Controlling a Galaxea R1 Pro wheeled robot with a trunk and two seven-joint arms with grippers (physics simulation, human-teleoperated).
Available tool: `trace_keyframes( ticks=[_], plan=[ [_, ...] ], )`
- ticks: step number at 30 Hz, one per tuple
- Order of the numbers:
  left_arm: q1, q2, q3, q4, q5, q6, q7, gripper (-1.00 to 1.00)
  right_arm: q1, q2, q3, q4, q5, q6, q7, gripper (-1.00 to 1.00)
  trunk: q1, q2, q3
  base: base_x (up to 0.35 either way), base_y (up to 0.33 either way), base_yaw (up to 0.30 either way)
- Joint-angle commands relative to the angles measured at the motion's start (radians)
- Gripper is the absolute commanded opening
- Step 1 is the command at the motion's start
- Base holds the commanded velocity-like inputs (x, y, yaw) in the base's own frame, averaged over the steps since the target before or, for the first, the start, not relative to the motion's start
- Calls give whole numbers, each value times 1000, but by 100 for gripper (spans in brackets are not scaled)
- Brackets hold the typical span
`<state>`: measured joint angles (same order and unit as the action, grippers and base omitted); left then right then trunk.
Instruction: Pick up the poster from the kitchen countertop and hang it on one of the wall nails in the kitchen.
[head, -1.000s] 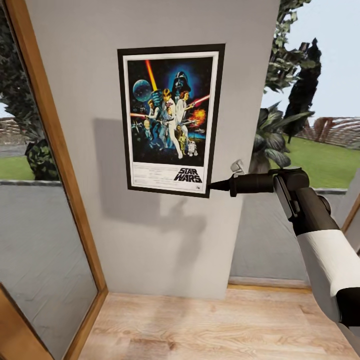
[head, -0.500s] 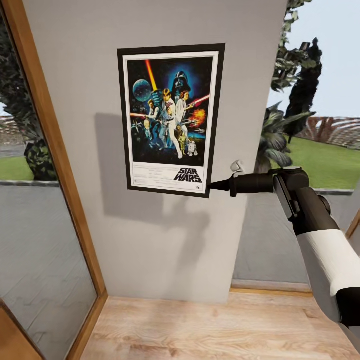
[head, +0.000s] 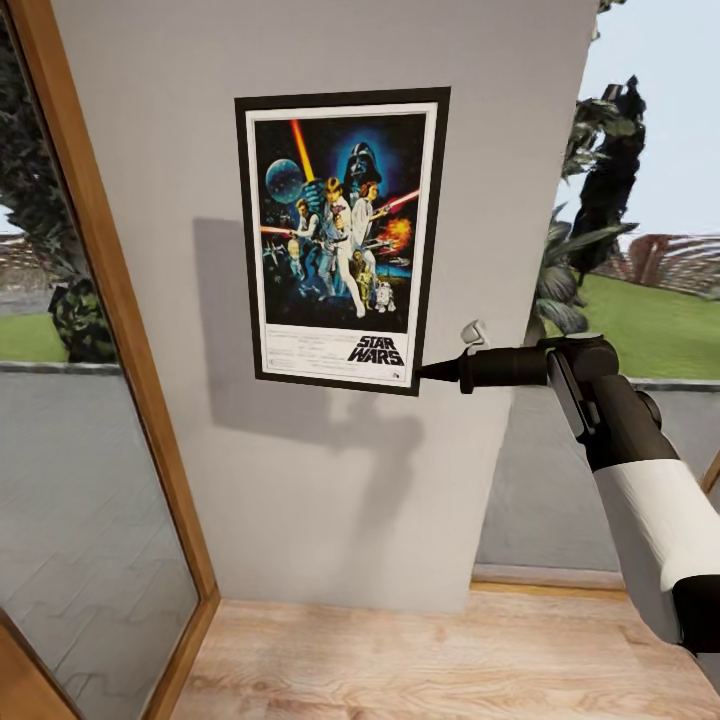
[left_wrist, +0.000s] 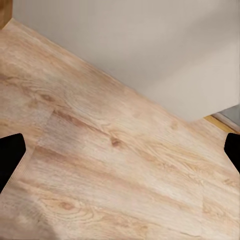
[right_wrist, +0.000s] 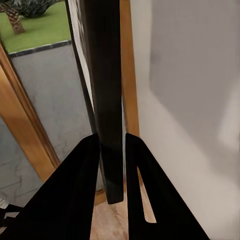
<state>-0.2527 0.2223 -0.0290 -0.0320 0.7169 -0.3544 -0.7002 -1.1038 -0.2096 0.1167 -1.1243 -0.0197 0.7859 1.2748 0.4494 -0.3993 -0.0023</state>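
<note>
Biggest risk: the poster isn't caught on a nail yet, so if the right pincer lets go, it drops to the wood floor. No nail visible in head view; if there is one, the frame hides it, so can't confirm any hook. Second risk: grip is only on the frame's lower corner at approx 4 o'clock, far from the top edge, so a small wrist twist could swing the top sideways and off the mark. Pushing in too hard could scrape the frame along the grey wall.

Right wrist view shows both fingers closed on the black frame edge, clamped firm. Left pincer points at the floor, tips wide apart, holding nothing.

Poster is held out in front of the wall panel, betw. the wood-framed window at 9 o'clock and the garden view at 3 o'clock. Long axis runs 12-to-6, portrait; art upright, "STAR WARS" strip at 6 o'clock, face out toward the robot.
</note>
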Motion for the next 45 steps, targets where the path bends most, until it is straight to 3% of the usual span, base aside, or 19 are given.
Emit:
trace_keyframes(
  ticks=[1, 39, 45],
  plan=[
    [0, 0, -3, 1, 3, -5, -2, 100, -1, -1, 1, 0, -3, 10, 2, -100, 1, -1, 0, 76, 116, 0],
    [0, 3, -3, 1, 3, -5, -2, 100, -1, 0, -2, 0, -3, 12, -2, -100, 1, -1, 0, 11, 38, 0],
    [0, 3, -3, 1, 3, -5, -2, 100, -3, 19, -4, -1, -3, 14, -3, -100, 1, -1, 0, 0, 0, 0]
  ],
)
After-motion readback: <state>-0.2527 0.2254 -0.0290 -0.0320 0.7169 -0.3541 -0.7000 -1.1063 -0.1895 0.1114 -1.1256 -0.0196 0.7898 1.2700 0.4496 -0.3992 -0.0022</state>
